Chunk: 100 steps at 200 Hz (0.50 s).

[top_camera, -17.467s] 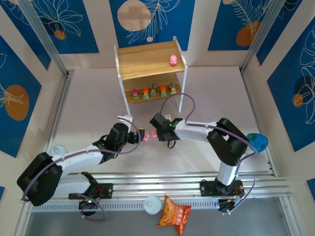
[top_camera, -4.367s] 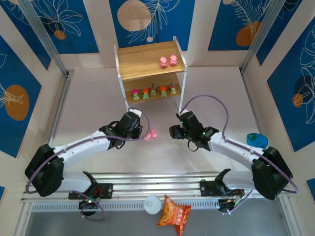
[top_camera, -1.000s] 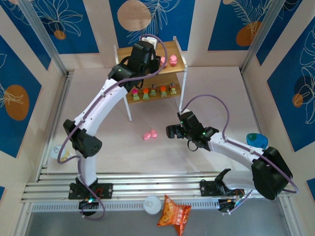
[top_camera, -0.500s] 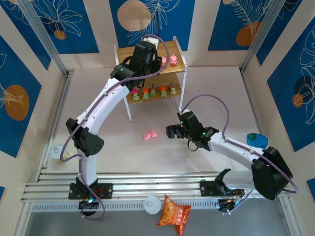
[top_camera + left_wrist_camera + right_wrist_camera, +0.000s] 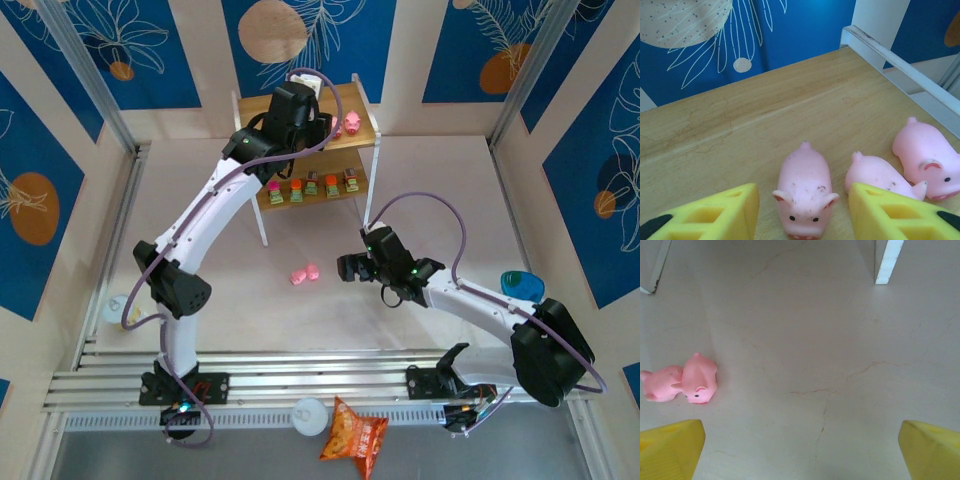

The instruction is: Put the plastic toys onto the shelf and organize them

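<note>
L arm is stretched far out over the shelf (image 5: pixel 265 135), wrist right above the top board (image 5: pixel 765 115). In its wrist cam the L gripper (image 5: pixel 802 200) has the yellow fingers (image 5: pixel 715 215) parted, one on each side of a pink pig (image 5: pixel 804 180) that stands on the wood, snout toward the cam. A sliver of board shows btw each finger and the pig's ears, so no pinch: jaws sit loose around it, not touching.

To the right in that view is a second pig (image 5: pixel 877 175), partly behind a finger. A third pig (image 5: pixel 925 160) is just beside that one, nearest the white side rail (image 5: pixel 900 60). All 3 are upright in a rough row.

From overhead, the lower board (image 5: pixel 300 203) carries five blocky toys (image 5: pixel 312 186) in a line, w/ green bases and orange, pink or dark tops.

Two more pigs (image 5: pixel 312 270) lie on the table (image 5: pixel 200 220) in front of the shelf, well apart from it and touching each other.

R gripper (image 5: pixel 345 267) sits low, near that pair and to their right. Its jaws are spread wide w/ nothing btw them. Its own cam has the yellow fingertips at the bottom corners and bare table in the gap, w/ the pair ahead on the left.

By the arm bases at the near edge there's an orange snack bag (image 5: pixel 352 432), w/ a white round item (image 5: pixel 310 415) next to it. A blue object (image 5: pixel 522 287) is by the R arm's elbow; can't tell what it is.
</note>
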Motion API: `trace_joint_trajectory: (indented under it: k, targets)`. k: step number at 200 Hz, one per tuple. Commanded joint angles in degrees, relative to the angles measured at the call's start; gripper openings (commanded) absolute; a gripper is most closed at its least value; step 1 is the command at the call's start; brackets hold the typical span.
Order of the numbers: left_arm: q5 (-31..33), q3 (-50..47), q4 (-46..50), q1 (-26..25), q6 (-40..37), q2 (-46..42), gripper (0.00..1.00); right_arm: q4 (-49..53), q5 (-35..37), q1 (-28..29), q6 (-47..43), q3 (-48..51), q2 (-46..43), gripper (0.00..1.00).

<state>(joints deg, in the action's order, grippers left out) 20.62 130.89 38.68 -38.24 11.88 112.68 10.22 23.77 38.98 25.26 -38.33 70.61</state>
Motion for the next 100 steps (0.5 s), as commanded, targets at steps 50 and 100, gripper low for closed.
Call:
trace_joint_trajectory:
  k: [50, 100]
  targets:
    - [-0.8, -7.37, -2.18, 0.31, -1.03, -9.43, 0.53, -3.76, 0.47, 1.39, -0.44, 2.55, -3.01, 1.0]
    - [-1.66, -25.0, -9.27, -0.13, -2.78, -22.12, 0.55, -6.79, 8.19, 5.87, -1.85, 3.67, -2.85, 1.0]
